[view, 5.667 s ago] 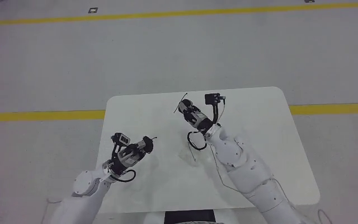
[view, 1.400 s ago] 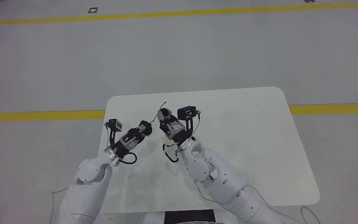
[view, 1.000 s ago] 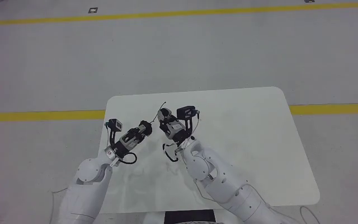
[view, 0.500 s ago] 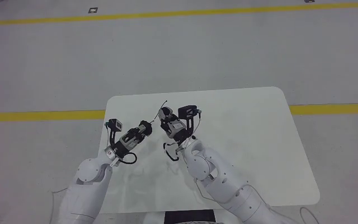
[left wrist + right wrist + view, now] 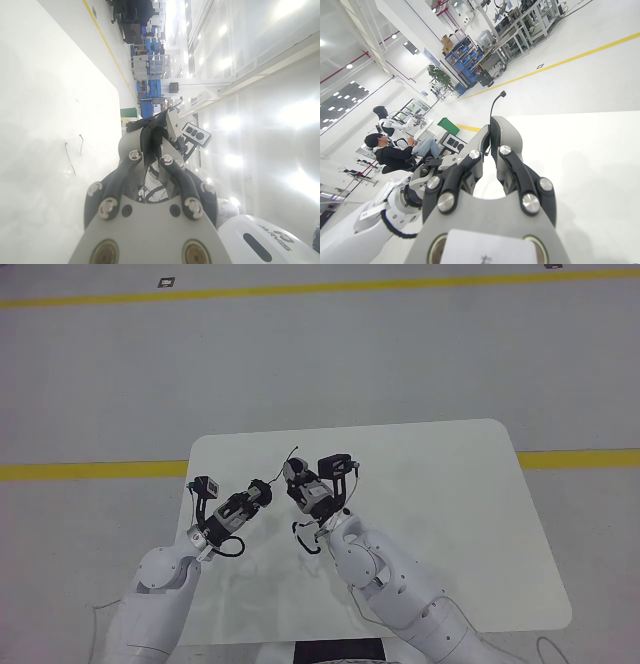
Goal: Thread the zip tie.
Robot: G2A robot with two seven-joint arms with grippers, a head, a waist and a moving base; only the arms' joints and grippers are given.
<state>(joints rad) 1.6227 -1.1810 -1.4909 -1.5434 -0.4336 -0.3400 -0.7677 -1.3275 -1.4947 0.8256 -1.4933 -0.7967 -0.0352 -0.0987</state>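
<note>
White glossy arms point(image 5: 400, 576) trailed black cables point(image 5: 300, 539); grey right gripper point(image 5: 491, 127) and left gripper point(image 5: 151, 130) bore black links point(image 5: 513, 171), silver screws point(image 5: 505, 149).

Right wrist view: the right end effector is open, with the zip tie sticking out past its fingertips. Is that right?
Not open: the right wrist view shows the right end effector shut on the zip tie, which does stick out past its fingertips.

The zip tie point(image 5: 491, 110) looks like thin matt black plastic; the table point(image 5: 450, 494) is smooth and white.
</note>
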